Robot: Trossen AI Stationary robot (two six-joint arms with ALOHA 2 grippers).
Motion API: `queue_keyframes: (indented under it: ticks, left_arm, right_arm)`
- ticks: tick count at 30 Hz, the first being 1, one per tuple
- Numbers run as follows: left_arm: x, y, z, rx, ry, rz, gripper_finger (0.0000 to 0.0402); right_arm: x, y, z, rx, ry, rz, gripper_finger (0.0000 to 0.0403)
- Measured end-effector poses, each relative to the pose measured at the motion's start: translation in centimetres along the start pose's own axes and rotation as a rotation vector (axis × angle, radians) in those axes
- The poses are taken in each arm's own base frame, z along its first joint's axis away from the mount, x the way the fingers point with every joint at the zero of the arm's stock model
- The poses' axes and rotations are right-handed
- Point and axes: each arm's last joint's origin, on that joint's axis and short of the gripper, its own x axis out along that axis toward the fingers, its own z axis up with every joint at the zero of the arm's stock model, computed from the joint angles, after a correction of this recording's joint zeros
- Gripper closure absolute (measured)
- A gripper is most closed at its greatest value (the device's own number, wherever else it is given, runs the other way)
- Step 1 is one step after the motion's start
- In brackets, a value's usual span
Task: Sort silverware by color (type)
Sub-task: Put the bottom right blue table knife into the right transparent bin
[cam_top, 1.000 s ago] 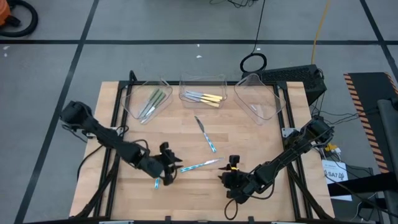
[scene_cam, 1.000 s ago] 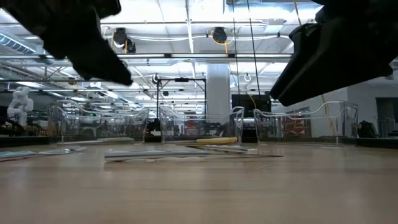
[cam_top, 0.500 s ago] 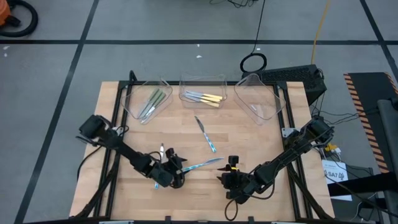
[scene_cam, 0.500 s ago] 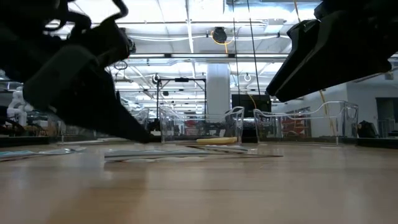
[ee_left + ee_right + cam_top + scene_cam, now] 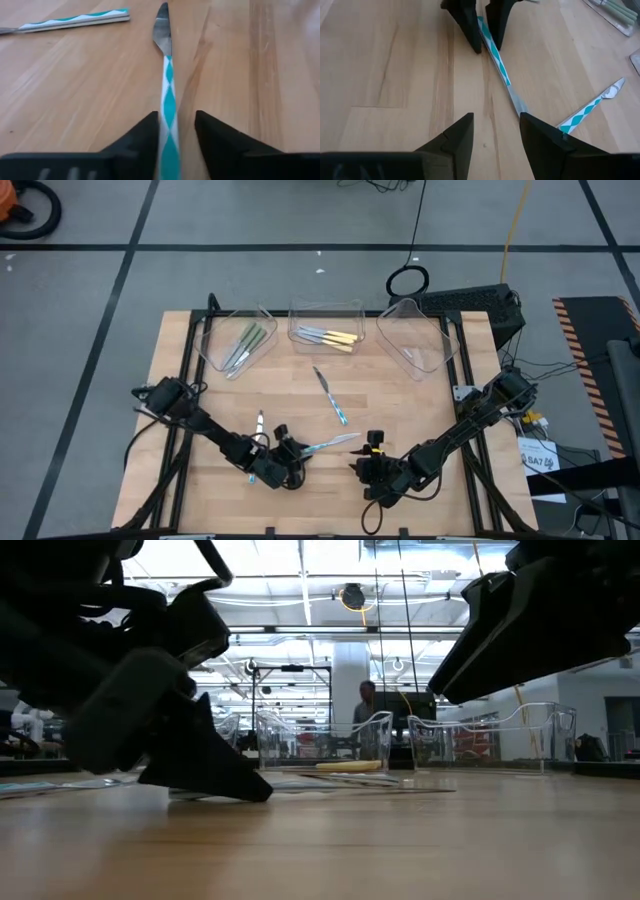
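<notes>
1. The left gripper (image 5: 283, 463) is low at the near part of the table (image 5: 420, 395); its two dark fingers (image 5: 142, 137) stand either side of the handle of a teal-and-white patterned knife (image 5: 168, 95).
2. In the left wrist view the fingers are narrowly parted, close on each side of the handle. They only bracket it and do not yet press it.
3. The knife runs straight out from between the fingers, its silver blade pointing away from the gripper and lying flat on the wood.
4. A second patterned utensil (image 5: 75, 21) lies beyond and to one side of that blade, apart from it.
5. The right gripper (image 5: 372, 467) hovers beside the left one, near the table's front edge. Its fingers (image 5: 457, 140) are open and hold nothing.
6. Seen from the right wrist, the knife lies ahead of the open right fingers, and the left gripper straddles its far end.
7. Another patterned knife (image 5: 331, 395) lies farther up the table, beyond both grippers.
8. Three clear trays (image 5: 410, 340) sit at the far edge: green-handled pieces (image 5: 245, 345) in the left, yellow-handled pieces (image 5: 328, 337) in the middle.
</notes>
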Motion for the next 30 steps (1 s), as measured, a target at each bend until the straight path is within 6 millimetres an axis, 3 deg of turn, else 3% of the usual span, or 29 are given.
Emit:
queue_keyframes:
  ticks: [6, 12, 22, 30]
  left_arm:
    - [0.9, 0.1, -0.6, -0.010, 0.013, 0.024, 0.0352]
    - [0.2, 0.5, 0.9, 0.065, -0.016, 0.027, 0.0353]
    - [-1.9, 3.1, 7.0, 0.095, -0.141, 0.086, 0.0353]
    - [-4.6, 3.7, 12.7, 0.111, -0.299, 0.079, 0.0353]
  right_arm:
    - [0.0, 0.2, -0.1, -0.001, 0.028, 0.064, 0.0248]
    - [-0.3, 0.3, -0.2, 0.033, 0.032, 0.069, 0.0248]
    - [-4.1, -0.9, 1.5, 0.068, -0.088, 0.046, 0.0248]
    - [-7.5, -0.7, 1.5, 0.001, -0.250, -0.167, 0.0248]
